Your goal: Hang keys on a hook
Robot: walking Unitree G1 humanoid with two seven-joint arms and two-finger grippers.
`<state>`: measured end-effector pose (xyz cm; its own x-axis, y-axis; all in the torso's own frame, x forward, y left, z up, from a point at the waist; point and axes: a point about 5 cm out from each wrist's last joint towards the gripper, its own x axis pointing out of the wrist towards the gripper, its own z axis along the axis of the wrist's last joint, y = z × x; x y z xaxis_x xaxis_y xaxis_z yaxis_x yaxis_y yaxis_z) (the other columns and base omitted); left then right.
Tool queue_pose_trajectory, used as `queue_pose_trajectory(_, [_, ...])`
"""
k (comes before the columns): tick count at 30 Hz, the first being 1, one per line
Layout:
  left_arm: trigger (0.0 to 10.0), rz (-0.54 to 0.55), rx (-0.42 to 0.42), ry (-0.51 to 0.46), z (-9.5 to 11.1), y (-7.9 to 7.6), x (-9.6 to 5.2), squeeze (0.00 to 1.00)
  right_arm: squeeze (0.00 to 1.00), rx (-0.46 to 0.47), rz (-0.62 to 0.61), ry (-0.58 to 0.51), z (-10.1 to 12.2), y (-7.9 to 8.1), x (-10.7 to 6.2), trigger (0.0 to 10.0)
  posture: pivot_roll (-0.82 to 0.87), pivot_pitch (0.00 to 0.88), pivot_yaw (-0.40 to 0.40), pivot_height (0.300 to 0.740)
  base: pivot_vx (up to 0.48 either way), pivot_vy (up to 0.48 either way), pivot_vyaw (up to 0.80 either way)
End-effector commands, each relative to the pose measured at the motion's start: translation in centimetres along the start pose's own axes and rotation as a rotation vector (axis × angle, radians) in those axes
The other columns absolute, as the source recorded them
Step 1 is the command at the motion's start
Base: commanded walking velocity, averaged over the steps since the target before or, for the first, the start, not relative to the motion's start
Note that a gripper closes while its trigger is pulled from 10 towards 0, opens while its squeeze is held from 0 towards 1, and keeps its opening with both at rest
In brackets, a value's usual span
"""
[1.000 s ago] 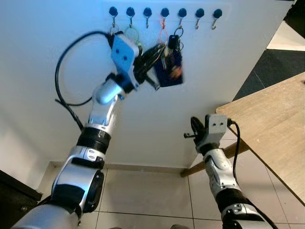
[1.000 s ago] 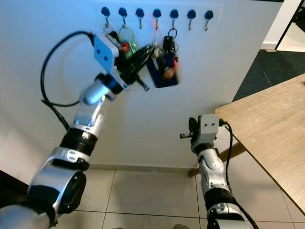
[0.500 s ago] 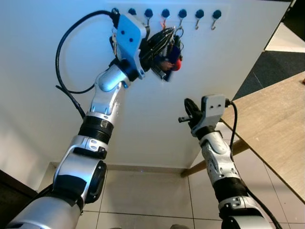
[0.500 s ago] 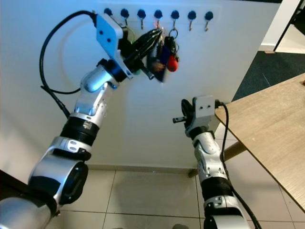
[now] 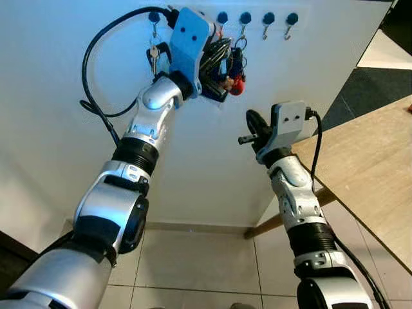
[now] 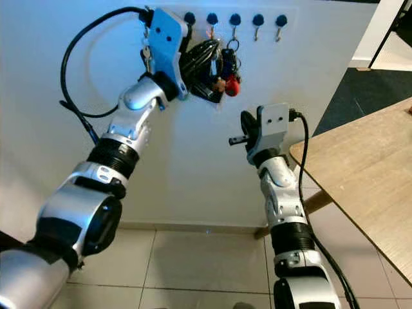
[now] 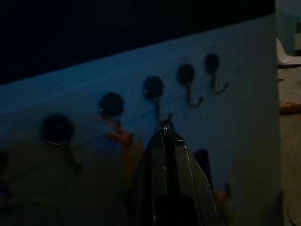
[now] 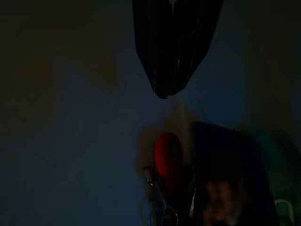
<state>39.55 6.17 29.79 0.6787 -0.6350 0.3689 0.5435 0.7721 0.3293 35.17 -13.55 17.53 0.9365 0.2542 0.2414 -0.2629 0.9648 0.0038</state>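
Note:
A row of blue-knobbed hooks (image 5: 268, 18) runs along the top of the white wall. My left gripper (image 5: 224, 48) is raised against that row, shut on a key bunch (image 5: 226, 77) that has a dark blue tag. In the left wrist view its fingers (image 7: 165, 141) are pressed together, their tip just under a hook (image 7: 154, 89). Another set of keys (image 5: 153, 56) hangs from the leftmost hook. My right gripper (image 5: 252, 123) is held up lower right of the bunch, shut and empty, pointing at a red fob on another bunch.
A wooden table (image 5: 380, 174) juts in from the right, with dark carpet (image 5: 367, 96) behind it. Pale floor tiles (image 5: 193, 264) lie below the wall. A black cable (image 5: 90, 64) loops off my left arm.
My left arm has swung right, carrying the key bunch up against the hook row. My right arm has lifted a little toward the bunch.

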Motion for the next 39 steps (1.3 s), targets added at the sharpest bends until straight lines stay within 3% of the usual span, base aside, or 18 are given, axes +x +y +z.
queue_pose_trajectory(1, [10.0,0.036,0.024,0.011,0.4,1.2,0.0,0.0,0.0,0.013,0.011,-0.013,0.7,0.6,0.3,10.0,0.0,0.045,0.008,0.74,0.0,0.0,0.0])
queue_pose_trajectory(16, [10.0,0.232,0.026,0.024,0.5,4.1,-0.7,0.0,0.0,0.021,0.041,-0.045,2.2,1.4,0.8,10.0,0.0,0.049,0.006,0.74,0.0,0.0,0.0])
queue_pose_trajectory(25, [10.0,0.263,0.003,0.037,0.3,4.4,-0.8,0.0,0.0,0.027,0.044,-0.04,2.4,1.5,0.7,10.0,-0.01,0.049,0.004,0.74,0.0,0.0,0.0])
queue_pose_trajectory(39, [10.0,0.253,-0.044,0.134,-1.1,3.9,-0.7,0.0,0.0,0.0,0.089,-0.06,3.6,2.1,0.8,10.0,-0.01,0.048,0.008,0.74,0.0,0.0,0.0])
